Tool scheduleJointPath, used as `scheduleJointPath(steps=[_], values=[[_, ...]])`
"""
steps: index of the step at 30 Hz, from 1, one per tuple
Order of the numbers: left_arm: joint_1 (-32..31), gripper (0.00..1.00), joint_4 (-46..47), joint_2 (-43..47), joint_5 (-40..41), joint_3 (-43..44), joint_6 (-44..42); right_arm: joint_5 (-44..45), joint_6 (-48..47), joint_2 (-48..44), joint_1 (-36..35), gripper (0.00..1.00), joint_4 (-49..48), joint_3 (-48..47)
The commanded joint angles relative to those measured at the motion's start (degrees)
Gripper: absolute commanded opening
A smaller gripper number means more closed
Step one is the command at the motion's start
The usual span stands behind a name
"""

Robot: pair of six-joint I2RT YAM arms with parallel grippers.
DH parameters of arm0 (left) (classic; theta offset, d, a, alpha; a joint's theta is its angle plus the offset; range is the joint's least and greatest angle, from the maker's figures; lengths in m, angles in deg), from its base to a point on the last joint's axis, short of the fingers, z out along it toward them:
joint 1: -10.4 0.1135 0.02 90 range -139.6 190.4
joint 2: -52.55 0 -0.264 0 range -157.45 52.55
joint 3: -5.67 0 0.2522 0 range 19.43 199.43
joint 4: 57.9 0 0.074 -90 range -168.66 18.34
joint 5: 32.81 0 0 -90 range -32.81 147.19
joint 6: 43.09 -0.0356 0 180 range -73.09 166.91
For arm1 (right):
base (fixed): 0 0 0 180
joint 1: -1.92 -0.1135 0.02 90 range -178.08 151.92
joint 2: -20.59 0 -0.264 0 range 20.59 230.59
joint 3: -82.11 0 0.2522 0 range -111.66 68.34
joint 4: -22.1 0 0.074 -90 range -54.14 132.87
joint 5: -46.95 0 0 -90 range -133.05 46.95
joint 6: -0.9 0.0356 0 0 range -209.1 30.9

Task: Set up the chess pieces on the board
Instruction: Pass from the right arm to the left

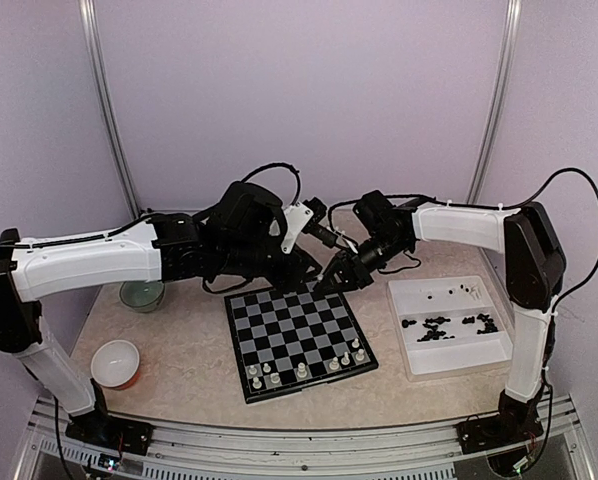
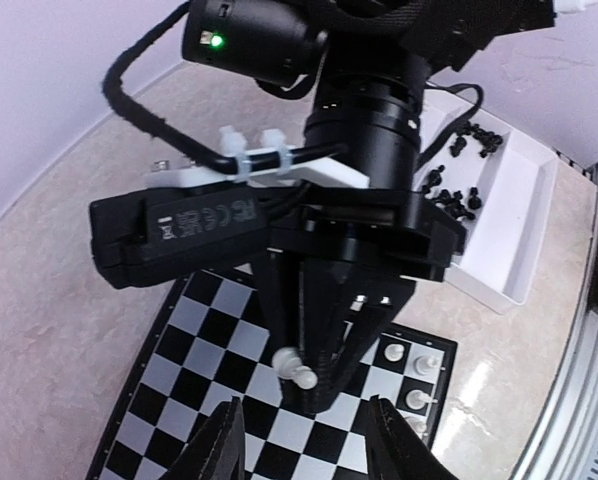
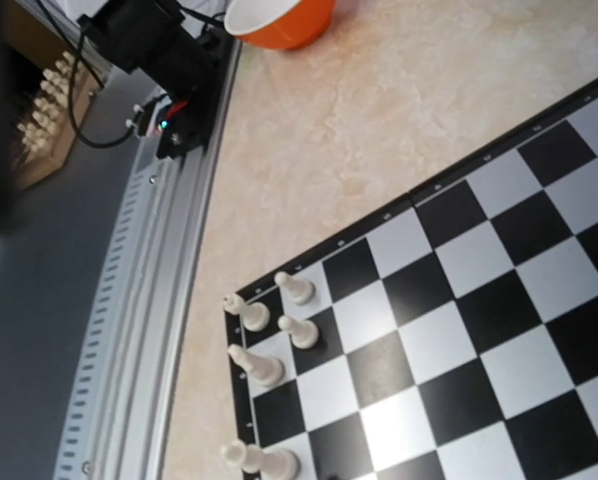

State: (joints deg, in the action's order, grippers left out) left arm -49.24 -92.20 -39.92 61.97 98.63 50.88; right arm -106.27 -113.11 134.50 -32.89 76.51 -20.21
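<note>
Right gripper (image 2: 311, 392): clamped on white pawn (image 2: 297, 368), above chessboard (image 2: 194, 350). Left gripper (image 2: 304, 435): jaws apart, empty, just beside. Risk: grippers crowded; a nudge could knock the pawn loose.

Light even and diffuse, shadows soft. Glare whitens a few squares of the board (image 3: 459, 300) in my right wrist view. That view's left edge blurs dark.

My arms: white plastic link shells (image 1: 89, 262), black joint housings (image 1: 534, 250), looping black cables (image 2: 114, 75), white zip ties (image 2: 244, 150), green LED (image 2: 216, 41) on camera.
</note>
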Motion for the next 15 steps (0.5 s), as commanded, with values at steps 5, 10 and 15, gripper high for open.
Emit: scheduleJointPath(steps=[5,10,15], values=[[-0.2,0.42,0.4,-3.0,3.8,2.9,-5.0,-3.5,2.3,-2.0,-0.3,0.1,-0.9,-1.1],[-0.4,0.42,-0.7,-5.0,2.5,4.8,-4.9,-3.9,2.3,-2.1,-0.3,0.1,-0.9,-1.2],[-0.3,0.39,-1.9,-6.7,3.0,6.0,-5.3,-4.2,2.1,-2.4,-0.3,0.1,-0.8,-1.0]])
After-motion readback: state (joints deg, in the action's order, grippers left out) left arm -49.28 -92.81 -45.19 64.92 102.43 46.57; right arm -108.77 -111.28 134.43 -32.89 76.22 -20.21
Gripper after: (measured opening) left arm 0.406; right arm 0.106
